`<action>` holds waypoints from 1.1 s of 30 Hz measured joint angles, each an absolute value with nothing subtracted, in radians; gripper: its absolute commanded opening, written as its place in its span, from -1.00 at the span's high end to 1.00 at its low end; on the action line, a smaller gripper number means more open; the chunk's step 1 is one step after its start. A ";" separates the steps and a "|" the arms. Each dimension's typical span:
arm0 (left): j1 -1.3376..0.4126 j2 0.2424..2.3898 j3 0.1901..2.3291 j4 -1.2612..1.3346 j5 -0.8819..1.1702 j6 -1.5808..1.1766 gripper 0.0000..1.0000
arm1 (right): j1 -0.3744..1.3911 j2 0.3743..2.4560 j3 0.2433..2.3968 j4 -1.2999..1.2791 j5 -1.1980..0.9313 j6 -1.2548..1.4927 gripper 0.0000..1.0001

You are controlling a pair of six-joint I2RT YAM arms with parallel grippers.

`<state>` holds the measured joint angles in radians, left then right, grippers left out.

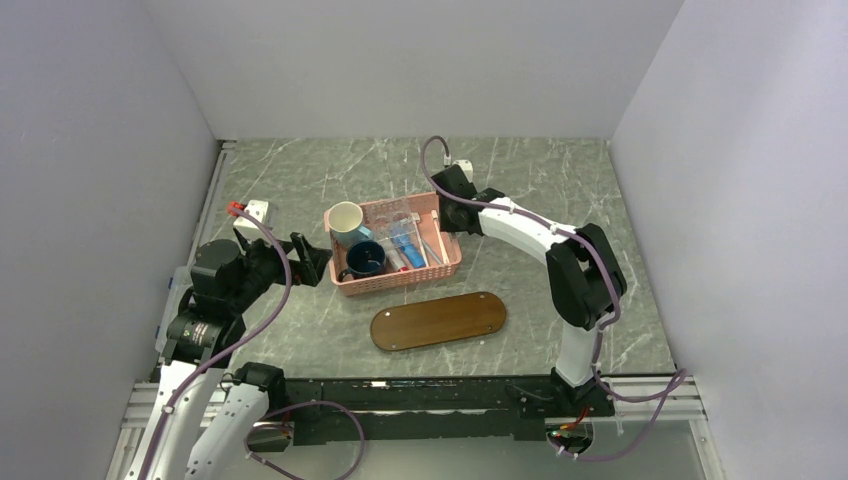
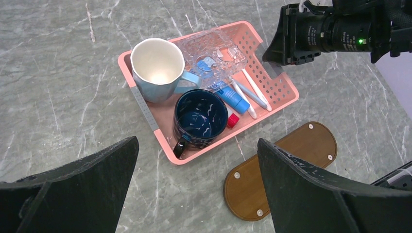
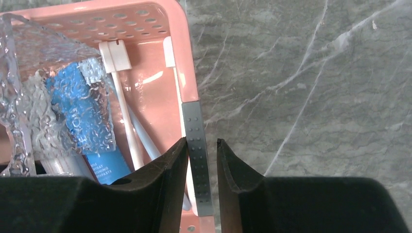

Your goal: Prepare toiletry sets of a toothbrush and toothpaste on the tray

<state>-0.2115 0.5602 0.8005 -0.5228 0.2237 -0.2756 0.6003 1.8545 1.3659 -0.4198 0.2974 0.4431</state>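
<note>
The right gripper [image 3: 201, 143] stands over the right wall of the pink basket [image 3: 180, 29], one finger inside and one outside. The jaws are only a little apart. The inner finger is at the grey strip [image 3: 197, 160] on the rim, while a thin line of table shows beside the outer finger, so it is not clamped. The left gripper [image 1: 312, 258] hangs just left of the basket with its jaws spread wide and nothing between them.

Only the right wrist view shows this rim so closely. It also shows a white toothbrush [image 3: 124, 111] lying along the basket floor and a blue toothpaste [image 3: 104, 167] partly under the clear dish [image 3: 29, 73]. The left wrist view shows what this one hides: a pale blue mug [image 2: 158, 68] and a dark blue mug [image 2: 200, 119], both in the basket, and a small red cap [image 2: 233, 120] beside the dark one. The top view gives the whole layout: the tray [image 1: 438, 320] lies on the table just in front of the basket, not touching it.

The table [image 1: 300, 180] is grey-green marble with white veins. Plain pale walls [image 1: 100, 150] stand on three sides.

The basket is perforated plastic, the dish has a bumpy surface, and the tray is glossy brown wood, a long oval.
</note>
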 measured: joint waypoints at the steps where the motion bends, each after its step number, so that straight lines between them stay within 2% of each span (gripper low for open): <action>1: -0.212 0.560 0.801 -0.523 0.224 -0.276 -0.98 | 0.600 1.861 1.370 -0.420 0.300 0.444 0.49; 6: -0.212 0.560 0.801 -0.523 0.224 -0.276 -0.98 | 0.605 1.884 1.391 -0.426 0.309 0.446 0.74; 9: -0.212 0.560 0.801 -0.523 0.224 -0.276 -0.98 | 0.605 1.885 1.398 -0.436 0.309 0.436 0.99; 22: -0.212 0.561 0.801 -0.523 0.224 -0.276 -0.98 | 0.590 1.905 1.435 -0.469 0.297 0.442 1.00; 33: -0.212 0.562 0.801 -0.523 0.223 -0.276 -0.98 | 0.488 1.905 1.435 -0.461 0.254 0.454 1.00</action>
<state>-0.2115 0.5625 0.8005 -0.5228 0.2234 -0.2756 0.4881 1.9045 1.4353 -0.4614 0.2539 0.4538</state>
